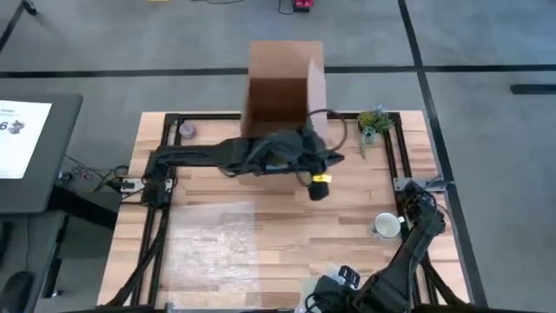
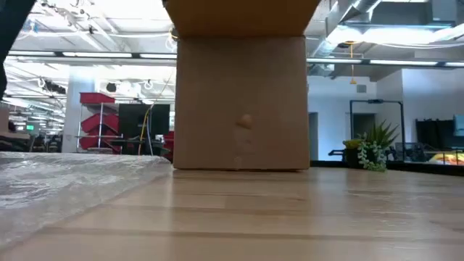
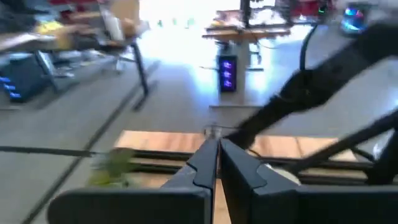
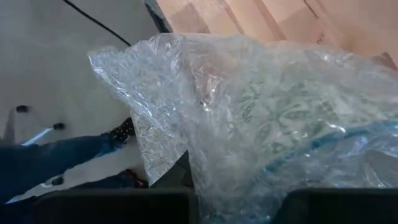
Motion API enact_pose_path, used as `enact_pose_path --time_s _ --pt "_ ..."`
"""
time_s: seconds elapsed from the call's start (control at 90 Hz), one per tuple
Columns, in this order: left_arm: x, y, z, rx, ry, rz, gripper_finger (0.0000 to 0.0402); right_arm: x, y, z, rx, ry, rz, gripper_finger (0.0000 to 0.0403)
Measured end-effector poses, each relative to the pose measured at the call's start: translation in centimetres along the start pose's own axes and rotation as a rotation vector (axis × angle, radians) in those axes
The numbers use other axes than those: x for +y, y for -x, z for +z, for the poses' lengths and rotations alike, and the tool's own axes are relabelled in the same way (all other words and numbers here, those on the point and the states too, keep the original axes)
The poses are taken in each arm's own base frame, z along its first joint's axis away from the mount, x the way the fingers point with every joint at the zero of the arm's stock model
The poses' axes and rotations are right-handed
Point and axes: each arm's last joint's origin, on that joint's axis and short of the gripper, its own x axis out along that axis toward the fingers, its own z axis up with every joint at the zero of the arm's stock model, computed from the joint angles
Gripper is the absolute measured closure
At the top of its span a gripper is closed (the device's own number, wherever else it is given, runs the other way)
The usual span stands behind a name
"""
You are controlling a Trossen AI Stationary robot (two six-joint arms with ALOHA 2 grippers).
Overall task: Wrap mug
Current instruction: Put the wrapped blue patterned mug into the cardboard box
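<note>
Mug (image 1: 386, 226) sits bare at right-centre of the high view, unwrapped. Right gripper (image 1: 323, 291), bottom centre, holds a bubble-wrapped dish. Left gripper (image 3: 217, 163) hangs mid-frame, fingers pressed together, empty, clear of the sheet.

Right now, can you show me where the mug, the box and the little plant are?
mug (image 1: 387, 226): high view, on its white rim.
box (image 2: 241, 101): low view, middle of its front wall.
plant (image 1: 374, 121): high view, on its green leaves.
</note>
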Motion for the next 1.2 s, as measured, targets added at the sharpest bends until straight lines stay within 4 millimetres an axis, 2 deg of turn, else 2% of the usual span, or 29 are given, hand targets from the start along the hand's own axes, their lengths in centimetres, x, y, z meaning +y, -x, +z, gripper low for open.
enact_pose_path --time_s 0.178,0.267,0.344,0.544,0.633,0.744,1.044,1.2 --pt "1.3 2.9 1.2 0.019 -0.020 0.310 0.0402 -0.3 -0.2 0.7 -0.015 0.012 -0.018 0.0374" --pt "2.4 3.6 1.3 0.044 -0.029 0.468 0.0402 -0.4 -0.3 0.9 -0.016 0.013 -0.022 0.0374" --pt "3.5 3.2 0.6 0.097 -0.046 0.558 0.0402 -0.3 -0.3 0.9 -0.017 0.015 -0.021 0.0375" --pt "6.2 0.9 -2.5 0.255 0.031 0.644 0.0402 -0.3 -0.3 0.9 -0.017 0.010 -0.017 0.0374" --pt "7.4 0.1 -3.0 0.270 0.077 0.613 0.0402 -0.2 -0.2 0.6 -0.015 0.001 -0.010 0.0374" --pt "7.5 -1.1 -2.8 0.233 0.106 0.482 0.0402 -0.1 -0.1 0.4 -0.014 -0.007 -0.009 0.0374" --pt "5.6 -4.8 -4.3 0.218 0.014 0.188 0.0402 -0.2 -0.1 0.4 -0.039 -0.014 -0.021 0.0373" --pt "4.3 -6.1 -6.2 0.309 -0.040 0.123 0.0402 -0.3 -0.1 0.4 -0.038 -0.013 -0.032 0.0373"
